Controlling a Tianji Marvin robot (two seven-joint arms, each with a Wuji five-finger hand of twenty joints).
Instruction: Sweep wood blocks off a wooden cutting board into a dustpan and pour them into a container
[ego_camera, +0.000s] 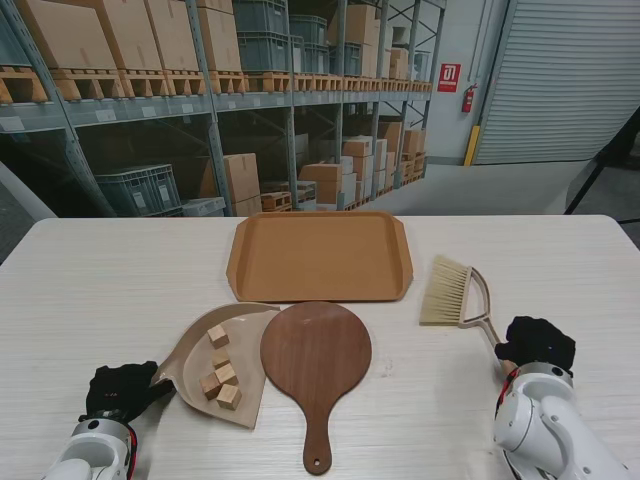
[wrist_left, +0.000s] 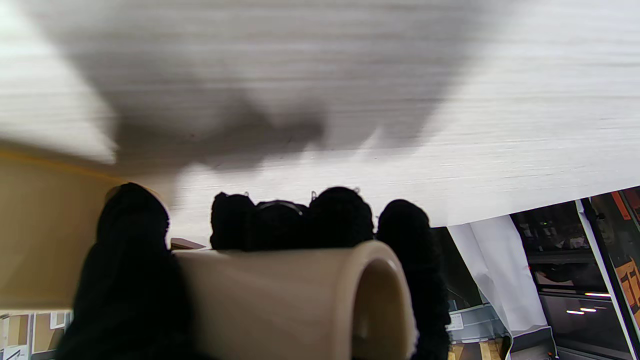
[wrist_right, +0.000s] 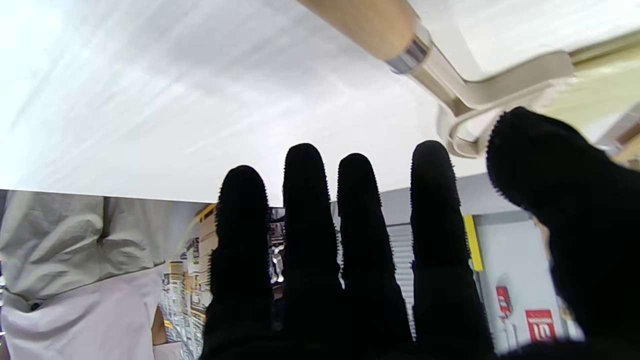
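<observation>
A beige dustpan (ego_camera: 215, 365) lies left of the round wooden cutting board (ego_camera: 316, 355) and holds several wood blocks (ego_camera: 222, 375). My left hand (ego_camera: 120, 392) is shut on the dustpan's tubular handle (wrist_left: 295, 295), black fingers (wrist_left: 340, 215) curled over it. The brush (ego_camera: 455, 293) lies to the right of the board, bristles away from me. My right hand (ego_camera: 537, 343) hovers open over the end of the brush's wooden handle (wrist_right: 367, 22), fingers (wrist_right: 355, 240) straight. An orange tray (ego_camera: 320, 255) sits beyond the board.
The pale table (ego_camera: 100, 290) extends to both sides. Warehouse shelving with boxes and pallets stands behind the table's far edge. The board's handle (ego_camera: 318, 445) points toward me.
</observation>
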